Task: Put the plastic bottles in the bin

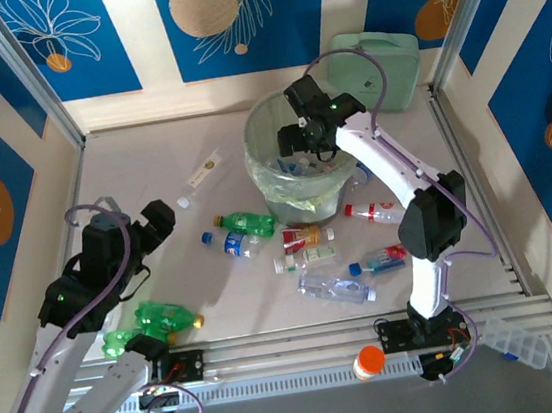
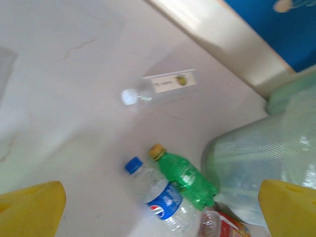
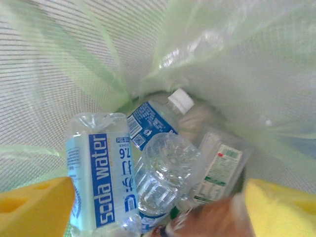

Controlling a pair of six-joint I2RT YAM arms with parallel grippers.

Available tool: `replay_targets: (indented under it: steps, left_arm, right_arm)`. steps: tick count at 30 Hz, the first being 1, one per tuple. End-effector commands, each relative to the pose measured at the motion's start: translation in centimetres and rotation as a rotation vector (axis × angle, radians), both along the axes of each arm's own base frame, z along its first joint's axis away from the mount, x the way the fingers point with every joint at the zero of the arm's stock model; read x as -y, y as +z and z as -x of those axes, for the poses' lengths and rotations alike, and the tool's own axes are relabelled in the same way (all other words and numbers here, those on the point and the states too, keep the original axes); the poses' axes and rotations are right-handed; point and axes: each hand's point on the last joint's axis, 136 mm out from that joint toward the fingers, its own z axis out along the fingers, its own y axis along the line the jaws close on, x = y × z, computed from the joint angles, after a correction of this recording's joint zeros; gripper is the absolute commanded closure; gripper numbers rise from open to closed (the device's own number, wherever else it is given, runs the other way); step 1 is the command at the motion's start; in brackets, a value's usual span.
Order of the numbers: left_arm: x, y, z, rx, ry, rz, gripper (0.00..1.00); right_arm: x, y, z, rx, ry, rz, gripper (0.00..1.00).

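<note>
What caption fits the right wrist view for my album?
Right gripper, open, looks down into the bag-lined bin at a soda water bottle and other plastic bottles.

The right arm [image 1: 383, 161] is raised from its base, bent at the elbow, and its forearm is stretched over the rim of the bin [image 1: 254, 161]. The right gripper [image 1: 308, 140] is held above the bin's mouth and angled down into it. Its yellow pads [image 3: 34, 207] are spread wide apart, and nothing is clamped between them. The left arm [image 1: 38, 385] is raised, well to the left of the bin. The left gripper [image 1: 157, 223] is angled toward the bin, with its pads [image 2: 29, 210] parted wide and empty.
</note>
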Motion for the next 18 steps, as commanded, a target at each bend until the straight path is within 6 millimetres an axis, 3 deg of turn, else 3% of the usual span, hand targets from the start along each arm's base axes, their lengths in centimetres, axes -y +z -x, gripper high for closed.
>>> replay_targets:
  steps: [1, 5, 10, 15, 18]
  left_arm:
    - [-4.0, -2.5, 3.4, -0.186, 0.226, -0.046, 0.01]
    - [-6.1, -4.6, 6.3, -0.358, 0.361, -0.096, 0.01]
    - [-5.5, -7.1, 7.7, -0.477, 0.368, -0.068, 0.01]
    - [-4.4, -8.5, 8.1, -0.523, 0.333, -0.013, 0.01]
    - [-4.1, -7.9, 7.9, -0.541, 0.292, -0.042, 0.01]
  right_arm:
    - [0.9, 6.3, 2.0, 0.169, -0.016, 0.097, 0.03]
    - [-0.6, 9.5, 5.5, 0.225, 0.065, 0.063, 0.01]
    - [-3.2, 9.3, 11.3, 0.131, 0.239, -0.117, 0.00]
    - [-9.4, 9.2, 20.9, 0.053, 0.757, -0.428, 0.08]
    - [-12.2, 7.5, 26.0, 0.023, 1.013, -0.441, 0.11]
